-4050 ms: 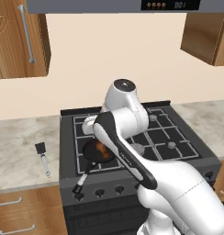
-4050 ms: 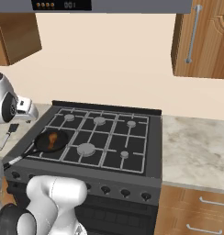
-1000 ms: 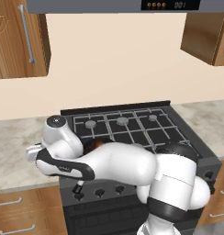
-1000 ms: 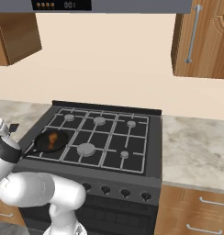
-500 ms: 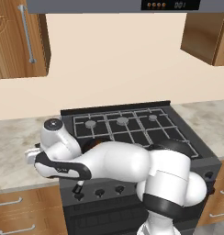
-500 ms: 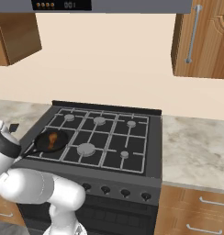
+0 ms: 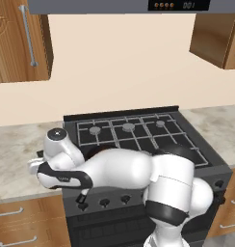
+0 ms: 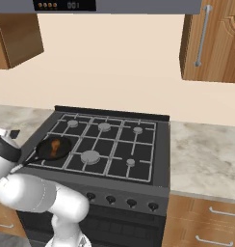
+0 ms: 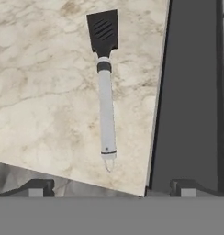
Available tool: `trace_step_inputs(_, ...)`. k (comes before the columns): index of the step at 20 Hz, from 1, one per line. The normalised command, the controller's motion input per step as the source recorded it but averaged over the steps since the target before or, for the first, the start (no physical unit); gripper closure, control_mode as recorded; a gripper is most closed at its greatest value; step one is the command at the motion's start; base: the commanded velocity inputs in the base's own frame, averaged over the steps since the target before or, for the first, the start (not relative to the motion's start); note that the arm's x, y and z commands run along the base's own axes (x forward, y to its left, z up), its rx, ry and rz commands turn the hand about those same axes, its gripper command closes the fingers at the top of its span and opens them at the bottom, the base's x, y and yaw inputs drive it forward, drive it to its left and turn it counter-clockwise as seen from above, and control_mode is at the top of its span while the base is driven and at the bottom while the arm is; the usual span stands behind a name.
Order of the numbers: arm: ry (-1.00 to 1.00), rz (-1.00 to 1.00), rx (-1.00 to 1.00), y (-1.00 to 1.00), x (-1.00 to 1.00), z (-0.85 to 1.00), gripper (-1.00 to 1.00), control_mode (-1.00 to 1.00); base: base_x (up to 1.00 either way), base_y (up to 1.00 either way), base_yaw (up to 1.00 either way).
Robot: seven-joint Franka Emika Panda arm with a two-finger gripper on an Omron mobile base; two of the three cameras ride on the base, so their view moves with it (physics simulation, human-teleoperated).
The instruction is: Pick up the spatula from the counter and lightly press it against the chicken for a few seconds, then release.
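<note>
The spatula (image 9: 106, 101) lies flat on the marble counter (image 9: 45, 92), its black slotted head away from me and its long pale handle pointing back toward me. My gripper (image 9: 111, 190) hangs above the handle's end, open, with one fingertip on each side and nothing between them. The black pan (image 8: 51, 148) with the orange-brown chicken (image 8: 54, 146) sits on the front left burner. In the left base view my arm (image 7: 66, 169) bends low over the counter left of the stove and hides most of the pan (image 7: 93, 152). A corner of the spatula head (image 8: 14, 133) peeks out beside my arm.
The dark stove edge (image 9: 187, 92) runs close along the spatula's right side. The pan handle (image 7: 83, 198) sticks out over the stove's front. The counter's front edge (image 9: 63, 172) is just below the handle's end. Wood cabinets (image 7: 20, 43) hang above.
The arm has swung from the stove to the counter on the left, and over the last second it has sunk a little lower. The jaws have stayed wide.
</note>
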Motion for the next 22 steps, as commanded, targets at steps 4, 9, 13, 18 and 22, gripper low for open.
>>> trace_step_inputs(4, 0.01, 0.00, 0.00, 0.00, 0.17, -0.14, -1.00, -1.00, 0.00, 0.00, 0.00)
trace_step_inputs(9, 0.03, 0.00, 0.00, 0.00, 0.19, -0.13, -1.00, -1.00, 0.00, 0.00, 0.00)
trace_step_inputs(13, 0.03, 0.00, 0.00, 0.03, 0.17, -0.11, -1.00, -1.00, 0.00, 0.00, 0.00)
trace_step_inputs(18, 0.02, 0.00, 0.00, 0.06, 0.13, -0.11, -1.00, -1.00, 0.00, 0.00, 0.00)
trace_step_inputs(22, 0.00, 0.00, 0.00, 0.06, 0.08, -0.12, -1.00, -1.00, 0.00, 0.00, 0.00)
